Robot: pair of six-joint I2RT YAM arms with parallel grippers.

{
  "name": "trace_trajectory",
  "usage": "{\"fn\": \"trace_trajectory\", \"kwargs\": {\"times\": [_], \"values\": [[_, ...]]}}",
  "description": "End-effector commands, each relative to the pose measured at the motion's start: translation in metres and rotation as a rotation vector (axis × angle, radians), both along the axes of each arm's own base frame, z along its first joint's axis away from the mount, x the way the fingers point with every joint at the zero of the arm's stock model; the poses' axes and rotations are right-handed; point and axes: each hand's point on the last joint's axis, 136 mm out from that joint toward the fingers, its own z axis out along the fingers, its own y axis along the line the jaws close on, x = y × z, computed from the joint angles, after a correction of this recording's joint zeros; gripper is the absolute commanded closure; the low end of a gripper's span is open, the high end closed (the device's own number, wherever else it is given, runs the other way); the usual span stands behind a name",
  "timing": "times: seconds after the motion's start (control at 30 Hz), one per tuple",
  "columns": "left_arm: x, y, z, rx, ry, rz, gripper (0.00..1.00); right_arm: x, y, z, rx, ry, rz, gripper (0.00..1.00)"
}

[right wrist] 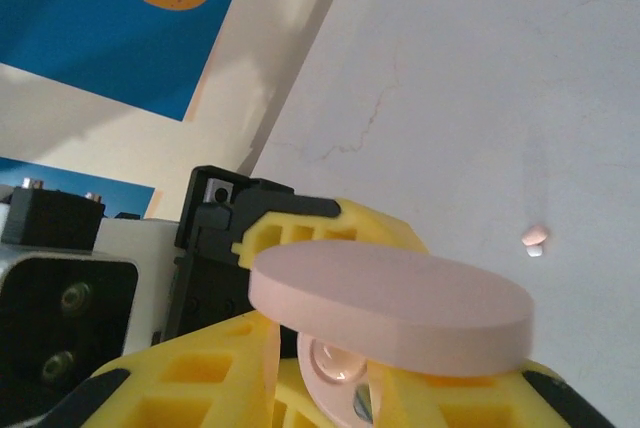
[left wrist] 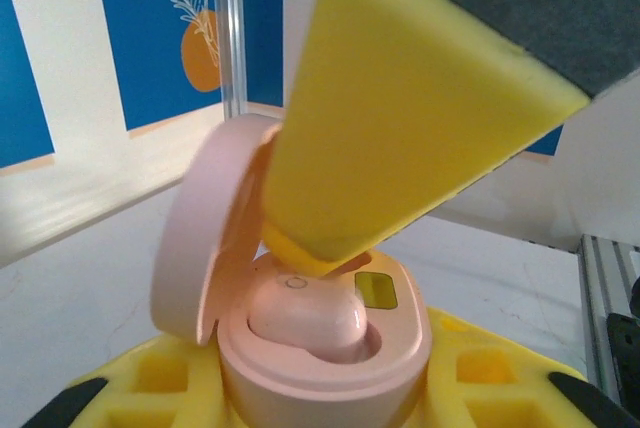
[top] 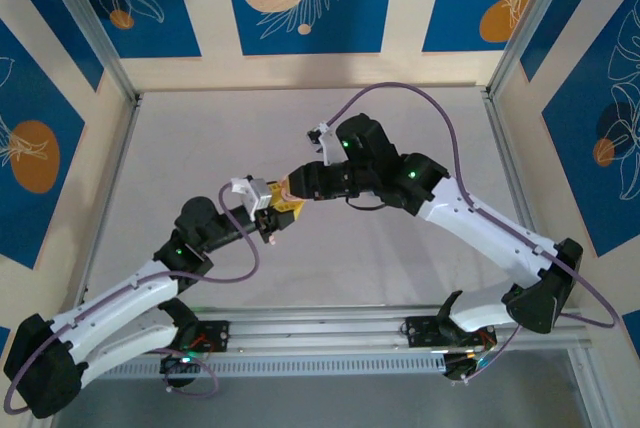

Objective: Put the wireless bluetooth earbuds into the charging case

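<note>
Pinching the open pink charging case (left wrist: 320,363) above mid-tabletop, the left hand (left wrist: 318,393) shows its wrist camera one pink earbud (left wrist: 305,320) seated inside. The right hand (left wrist: 322,253) crowds in there, and I cannot tell its grip. Its own camera catches a loose earbud (right wrist: 535,239) lying on the tabletop (right wrist: 480,98).

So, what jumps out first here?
The open pink rounded plastic charging case, gripped mid-table by the left tool, has one pink plastic earbud seated inside, with the right tool poised just above it. A tiny pink piece, probably another bud, lies loose on the white table.
</note>
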Motion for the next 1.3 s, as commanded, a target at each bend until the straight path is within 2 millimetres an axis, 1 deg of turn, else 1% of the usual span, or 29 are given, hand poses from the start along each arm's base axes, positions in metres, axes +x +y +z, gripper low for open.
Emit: {"fn": "trace_trajectory", "kwargs": {"times": [0.0,0.17,0.23,0.3,0.37,0.4,0.47,0.5,0.57,0.63,0.67,0.73,0.8,0.87,0.97,1.07,1.27], "values": [[-0.002,0.005,0.026,-0.055,-0.075,0.019,0.68,-0.008,-0.011,0.014,-0.003,-0.031,0.001,0.69],[-0.002,0.004,0.026,-0.056,-0.074,0.015,0.68,-0.01,-0.012,0.015,0.0,-0.037,0.006,0.69],[-0.002,0.005,0.027,-0.056,-0.076,0.019,0.68,-0.014,-0.01,0.021,0.021,-0.057,0.035,0.68],[-0.001,0.006,0.027,-0.051,-0.073,0.031,0.68,-0.018,-0.011,0.031,0.049,-0.099,0.046,0.68],[0.0,0.008,0.026,-0.041,-0.07,0.043,0.68,-0.018,-0.017,0.042,0.077,-0.162,0.028,0.68],[0.001,0.009,0.027,-0.041,-0.068,0.05,0.68,-0.017,-0.023,0.047,0.09,-0.195,0.004,0.68],[0.002,0.012,0.03,-0.047,-0.066,0.069,0.68,-0.01,-0.04,0.049,0.089,-0.242,-0.082,0.68],[0.003,0.014,0.031,-0.047,-0.064,0.08,0.68,-0.004,-0.052,0.044,0.075,-0.247,-0.144,0.68],[0.004,0.017,0.035,-0.042,-0.054,0.099,0.68,0.011,-0.077,0.026,0.034,-0.212,-0.269,0.68],[0.004,0.02,0.04,-0.042,-0.056,0.115,0.68,0.025,-0.103,-0.001,-0.001,-0.113,-0.385,0.68],[0.004,0.022,0.043,-0.044,-0.056,0.122,0.68,0.029,-0.112,-0.013,-0.004,-0.065,-0.421,0.68],[0.004,0.027,0.049,-0.051,-0.054,0.146,0.68,0.035,-0.124,-0.038,0.004,0.024,-0.466,0.68],[0.005,0.031,0.055,-0.053,-0.054,0.166,0.68,0.039,-0.128,-0.063,-0.002,0.109,-0.477,0.68],[0.005,0.035,0.061,-0.058,-0.054,0.183,0.68,0.04,-0.123,-0.085,-0.012,0.185,-0.45,0.67],[0.002,0.038,0.07,-0.068,-0.058,0.184,0.68,0.04,-0.104,-0.12,-0.054,0.296,-0.379,0.67],[-0.001,0.038,0.081,-0.084,-0.064,0.174,0.68,0.041,-0.077,-0.149,-0.106,0.389,-0.305,0.67],[-0.008,0.043,0.097,-0.105,-0.075,0.166,0.68,0.036,-0.015,-0.2,-0.266,0.489,-0.179,0.67]]}}
